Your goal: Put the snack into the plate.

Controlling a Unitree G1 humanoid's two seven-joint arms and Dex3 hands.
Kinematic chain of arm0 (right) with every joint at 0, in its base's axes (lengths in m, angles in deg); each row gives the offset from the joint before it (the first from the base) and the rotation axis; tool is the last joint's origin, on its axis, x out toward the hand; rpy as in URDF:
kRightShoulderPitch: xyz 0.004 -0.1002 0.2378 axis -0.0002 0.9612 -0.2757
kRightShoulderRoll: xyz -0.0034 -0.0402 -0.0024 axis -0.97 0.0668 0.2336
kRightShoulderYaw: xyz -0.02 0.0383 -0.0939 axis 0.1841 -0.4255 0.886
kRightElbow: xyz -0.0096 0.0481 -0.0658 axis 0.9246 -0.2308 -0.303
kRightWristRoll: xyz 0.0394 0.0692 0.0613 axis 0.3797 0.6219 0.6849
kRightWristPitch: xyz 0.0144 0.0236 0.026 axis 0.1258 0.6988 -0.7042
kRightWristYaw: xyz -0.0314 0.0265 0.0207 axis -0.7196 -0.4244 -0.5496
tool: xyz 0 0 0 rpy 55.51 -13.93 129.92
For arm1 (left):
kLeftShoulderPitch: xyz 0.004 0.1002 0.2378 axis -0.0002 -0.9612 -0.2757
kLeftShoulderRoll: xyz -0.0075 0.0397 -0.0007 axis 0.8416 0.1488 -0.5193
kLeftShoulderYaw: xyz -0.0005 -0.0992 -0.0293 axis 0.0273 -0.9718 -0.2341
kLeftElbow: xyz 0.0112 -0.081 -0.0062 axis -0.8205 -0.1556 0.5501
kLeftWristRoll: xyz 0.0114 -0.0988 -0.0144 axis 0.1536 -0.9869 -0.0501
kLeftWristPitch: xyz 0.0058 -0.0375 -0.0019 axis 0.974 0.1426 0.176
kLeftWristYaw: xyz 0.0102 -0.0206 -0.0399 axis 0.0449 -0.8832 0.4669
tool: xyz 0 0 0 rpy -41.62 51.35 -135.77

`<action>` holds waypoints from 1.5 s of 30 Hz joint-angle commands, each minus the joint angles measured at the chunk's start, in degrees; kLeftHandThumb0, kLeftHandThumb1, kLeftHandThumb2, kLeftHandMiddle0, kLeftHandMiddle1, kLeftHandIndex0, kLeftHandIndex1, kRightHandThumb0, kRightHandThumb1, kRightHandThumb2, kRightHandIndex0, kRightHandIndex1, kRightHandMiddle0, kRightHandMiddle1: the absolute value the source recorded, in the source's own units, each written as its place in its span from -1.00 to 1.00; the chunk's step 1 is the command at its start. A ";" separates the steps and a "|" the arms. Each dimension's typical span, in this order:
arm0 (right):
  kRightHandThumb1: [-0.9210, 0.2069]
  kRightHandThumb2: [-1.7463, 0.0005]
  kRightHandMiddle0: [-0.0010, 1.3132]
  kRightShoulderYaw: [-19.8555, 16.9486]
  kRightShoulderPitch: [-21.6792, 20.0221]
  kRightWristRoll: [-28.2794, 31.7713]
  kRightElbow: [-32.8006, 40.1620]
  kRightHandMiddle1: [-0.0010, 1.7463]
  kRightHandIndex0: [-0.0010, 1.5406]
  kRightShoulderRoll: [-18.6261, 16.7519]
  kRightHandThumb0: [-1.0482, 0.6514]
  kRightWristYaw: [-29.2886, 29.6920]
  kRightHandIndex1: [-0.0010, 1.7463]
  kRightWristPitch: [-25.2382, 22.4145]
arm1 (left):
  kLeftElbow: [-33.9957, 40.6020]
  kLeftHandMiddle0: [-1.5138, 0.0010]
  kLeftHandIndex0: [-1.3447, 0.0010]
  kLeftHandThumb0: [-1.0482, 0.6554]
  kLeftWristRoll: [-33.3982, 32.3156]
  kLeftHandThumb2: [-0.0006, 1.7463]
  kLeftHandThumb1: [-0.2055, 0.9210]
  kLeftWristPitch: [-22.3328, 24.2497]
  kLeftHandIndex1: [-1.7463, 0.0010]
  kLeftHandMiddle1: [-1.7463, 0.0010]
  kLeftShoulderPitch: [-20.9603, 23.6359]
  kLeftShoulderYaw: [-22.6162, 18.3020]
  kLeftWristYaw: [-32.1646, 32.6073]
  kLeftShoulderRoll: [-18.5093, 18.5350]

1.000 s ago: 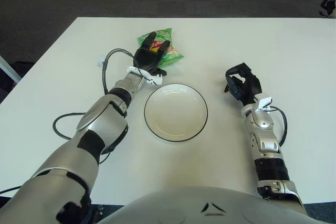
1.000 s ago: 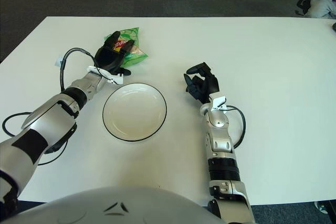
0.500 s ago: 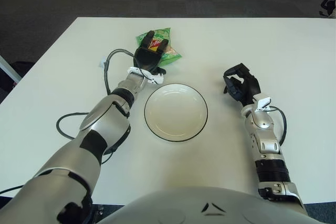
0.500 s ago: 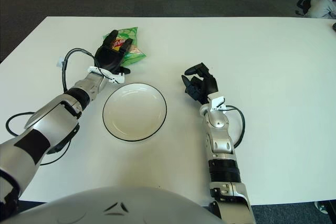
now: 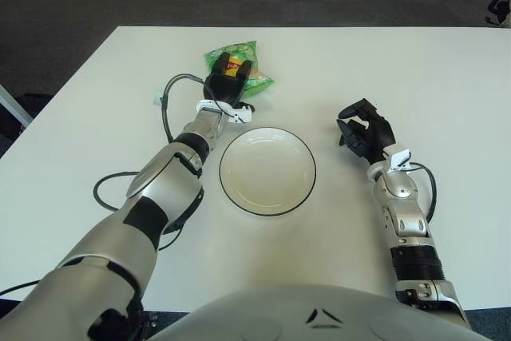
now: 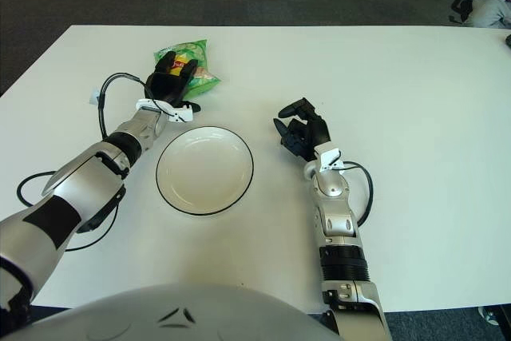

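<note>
Task is barely started, as far as I can judge: the plate [image 5: 267, 171] sits near-centre on the white table [image 5: 447, 77] with nothing in it, and the snack [image 5: 239, 72], a green crinkly bag with a red-and-yellow label, lies flat on the table just beyond the plate's far-left rim, not touching it. Left hand [image 5: 227, 84] is stretched out over the bag's near edge, fingers [image 5: 235, 66] laid forward across the top of the packet and slightly apart. The label shows between them, but I can't tell whether they're pressing down or have any real purchase; nothing shows the bag pinched or lifted, so I'd call it a reach/pre-grasp, not a secured hold. Right hand [image 5: 365, 131] shows to the right of the plate, clear of it, fingers curled in with nothing between them; looks idle. A black cable [image 5: 166, 98] loops on the table left of the left forearm, away from the plate. Remaining: close on the bag, lift it, carry it the short way near-right to over the plate, release. Thin foil bag lying flat could slide away instead of being picked up.
</note>
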 commanded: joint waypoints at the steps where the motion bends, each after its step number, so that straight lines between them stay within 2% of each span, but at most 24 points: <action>1: -1.00 0.64 -0.35 0.09 0.09 -0.19 0.67 0.74 0.04 0.67 -0.19 -0.56 0.93 0.32 | -1.10 0.81 0.50 -0.48 -0.19 -1.00 0.85 1.12 0.99 1.00 -0.50 -0.07 -1.58 0.07; 3: -1.00 0.64 -0.35 0.12 0.09 0.12 0.52 0.74 0.04 0.84 -0.19 -1.09 0.93 0.62 | -1.11 0.79 0.50 -0.48 -0.40 -1.00 0.85 1.14 0.99 0.99 -0.65 -0.34 -1.44 0.05; 5: -1.00 0.64 -0.36 0.14 0.09 0.36 0.41 0.75 0.05 0.99 -0.19 -1.52 0.92 0.84 | -1.11 0.69 0.47 -0.47 -0.60 -1.00 0.85 1.15 0.98 0.97 -0.84 -0.60 -0.92 0.05; 7: -1.00 0.64 -0.36 0.14 0.09 0.54 0.34 0.75 0.05 1.11 -0.19 -1.92 0.92 0.94 | -1.12 0.48 0.31 -0.41 -0.68 -1.00 0.85 1.44 0.93 0.90 -1.13 -0.81 0.48 -0.02; 8: -1.00 0.64 -0.36 0.13 0.09 0.61 0.32 0.75 0.05 1.16 -0.19 -2.11 0.92 0.97 | -1.13 0.46 0.20 -0.34 -0.69 -0.99 0.84 1.63 0.80 0.57 -1.27 -0.89 1.24 -0.07; 9: -1.00 0.64 -0.36 0.12 0.09 0.66 0.31 0.75 0.05 1.19 -0.19 -2.26 0.92 0.99 | -1.17 0.48 0.19 -0.31 -0.65 -0.99 0.83 1.79 0.72 0.41 -1.37 -0.90 1.73 -0.12; 10: -1.00 0.64 -0.36 0.10 0.09 0.69 0.31 0.75 0.05 1.20 -0.19 -2.36 0.92 0.99 | -1.21 0.55 0.23 -0.23 -0.61 -0.99 0.83 1.88 0.47 0.05 -1.43 -0.89 2.01 -0.15; 11: -1.00 0.64 -0.36 0.08 0.10 0.73 0.31 0.75 0.05 1.23 -0.19 -2.50 0.92 1.00 | -1.28 0.60 0.28 -0.18 -0.50 -0.99 0.83 1.97 0.28 -0.20 -1.48 -0.80 2.05 -0.16; 14: -1.00 0.64 -0.36 0.04 0.20 0.83 0.40 0.75 0.05 1.29 -0.19 -2.89 0.92 1.03 | -1.49 0.75 0.43 -0.01 0.08 -0.98 0.87 2.41 -0.09 -0.71 -1.56 -0.26 1.94 -0.12; 15: -1.00 0.64 -0.36 0.05 0.26 0.88 0.46 0.75 0.05 1.31 -0.19 -3.07 0.92 1.06 | -1.58 0.77 0.45 0.01 0.48 -0.98 0.88 2.67 -0.13 -0.77 -1.54 0.12 1.72 -0.07; 16: -1.00 0.63 -0.36 0.04 0.30 0.91 0.50 0.75 0.05 1.33 -0.19 -3.20 0.92 1.08 | -1.63 0.68 0.49 0.24 0.77 -0.82 0.90 2.84 -0.20 -0.78 -1.52 0.37 1.57 -0.03; 17: -1.00 0.63 -0.36 0.04 0.31 0.93 0.52 0.75 0.05 1.36 -0.19 -3.35 0.92 1.07 | -1.69 0.61 0.52 0.38 1.11 -0.73 0.92 3.01 -0.25 -0.79 -1.53 0.67 1.45 0.03; 18: -1.00 0.63 -0.36 0.02 0.30 0.94 0.51 0.75 0.05 1.38 -0.19 -3.47 0.92 1.07 | -1.72 0.58 0.55 0.47 1.32 -0.67 0.95 3.14 -0.29 -0.80 -1.54 0.88 1.37 0.07; 21: -1.00 0.63 -0.36 0.03 0.32 1.04 0.62 0.75 0.05 1.56 -0.19 -4.06 0.91 0.81 | -1.78 0.55 0.56 0.57 1.75 -0.62 0.98 3.24 -0.34 -0.80 -1.67 1.38 1.51 0.32; 23: -1.00 0.64 -0.35 0.08 0.36 1.03 0.77 0.74 0.05 1.64 -0.19 -4.36 0.91 0.54 | -1.81 0.58 0.41 0.37 1.91 -0.61 0.97 3.16 -0.39 -0.88 -1.84 1.60 1.81 0.55; 25: -1.00 0.65 -0.35 0.13 0.40 0.93 0.95 0.74 0.06 1.71 -0.19 -4.61 0.91 0.23 | -1.82 0.57 0.35 0.30 1.99 -0.39 0.78 3.04 -0.49 -0.91 -2.00 1.79 2.16 0.76; 26: -1.00 0.65 -0.34 0.17 0.41 0.87 1.02 0.73 0.06 1.73 -0.19 -4.70 0.90 0.09 | -1.83 0.54 0.34 0.27 2.01 -0.25 0.64 2.98 -0.57 -0.92 -2.05 1.86 2.29 0.85; 29: -1.00 0.65 -0.34 0.32 0.40 0.71 1.26 0.73 0.06 1.93 -0.19 -5.09 0.90 -0.54 | -1.86 0.48 0.34 0.24 2.12 0.00 0.41 2.80 -0.72 -0.94 -2.14 2.08 2.60 1.09; 32: -1.00 0.66 -0.33 0.46 0.40 0.72 1.45 0.72 0.06 2.15 -0.19 -5.47 0.90 -0.95 | -1.91 0.45 0.32 0.23 2.20 0.15 0.27 2.63 -0.78 -0.97 -2.19 2.29 2.68 1.28; 36: -1.00 0.66 -0.32 0.57 0.39 0.68 1.68 0.72 0.06 2.32 -0.19 -5.82 0.89 -1.33 | -1.94 0.42 0.29 0.23 2.20 0.22 0.20 2.48 -0.79 -0.99 -2.20 2.41 2.70 1.46; 45: -1.00 0.68 -0.30 0.81 0.25 0.65 1.98 0.70 0.06 2.87 -0.19 -6.62 0.88 -1.99 | -1.89 0.38 0.14 0.23 1.80 0.23 0.13 1.98 -0.64 -1.00 -1.97 2.25 2.20 1.66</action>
